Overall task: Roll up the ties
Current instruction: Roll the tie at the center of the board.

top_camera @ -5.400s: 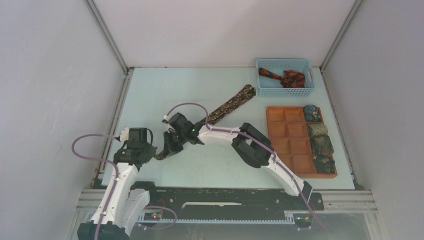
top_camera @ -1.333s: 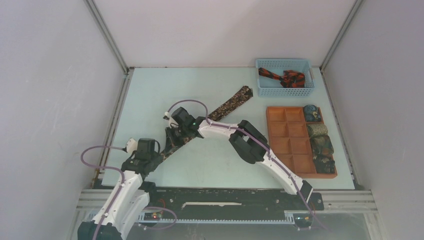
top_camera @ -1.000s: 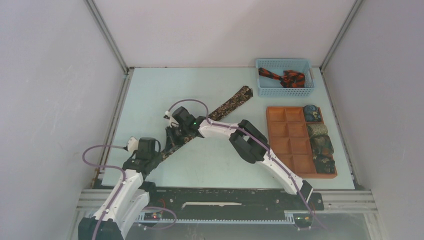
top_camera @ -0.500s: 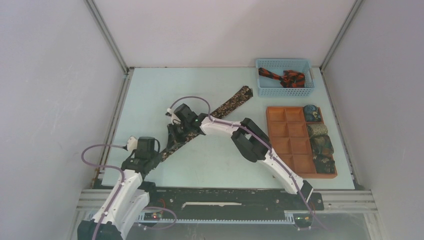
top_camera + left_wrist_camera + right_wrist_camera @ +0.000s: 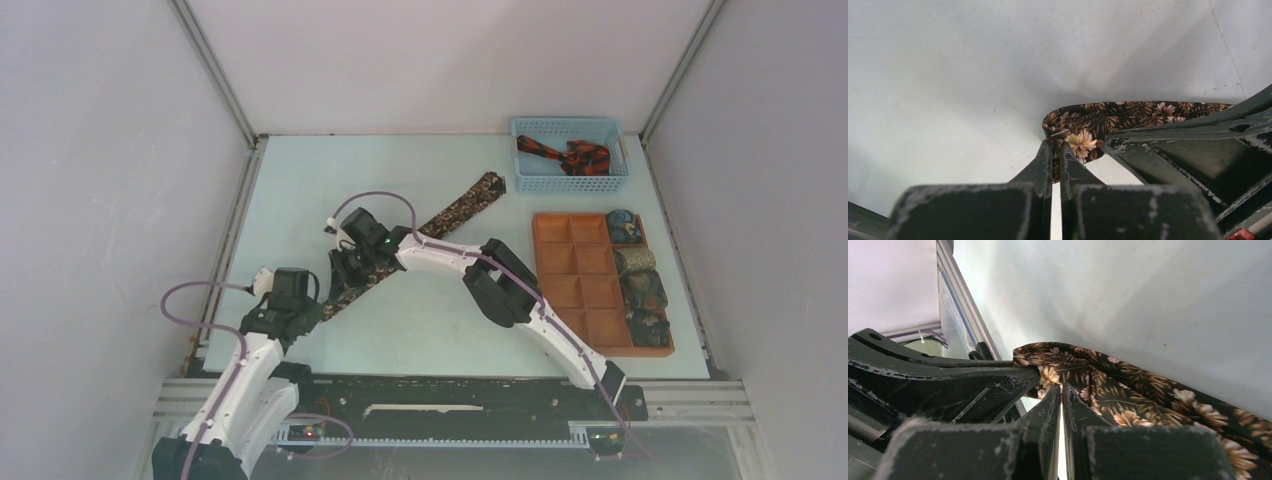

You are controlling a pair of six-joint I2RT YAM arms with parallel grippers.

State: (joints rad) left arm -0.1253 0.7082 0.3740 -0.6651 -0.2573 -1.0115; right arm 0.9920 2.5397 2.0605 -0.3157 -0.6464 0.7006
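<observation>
The dark brown tie with tan floral print [image 5: 455, 208] lies diagonally on the table, its wide end near the basket. Its narrow near end is pinched by my left gripper only. My left gripper [image 5: 312, 310] is shut on the tie's tip; the left wrist view shows the tie [image 5: 1108, 117] folded between the jaws of that gripper [image 5: 1055, 150]. My right gripper [image 5: 350, 280] is shut, empty, over the same tie just beyond; the right wrist view shows the tie [image 5: 1128, 385] beneath that gripper's tips. A black and red-orange tie [image 5: 565, 155] lies in the basket.
A blue mesh basket [image 5: 527, 183] stands at the back right. An orange-brown compartment tray [image 5: 580, 275] sits on the right, with several rolled ties [image 5: 640, 290] in its right column. A metal frame rail [image 5: 235, 230] borders the table's left edge.
Since 5.4 s ago my left gripper moved toward the near edge and took the tie's tip. In the last second the right gripper shifted slightly toward the back; the tie end stays pinched.
</observation>
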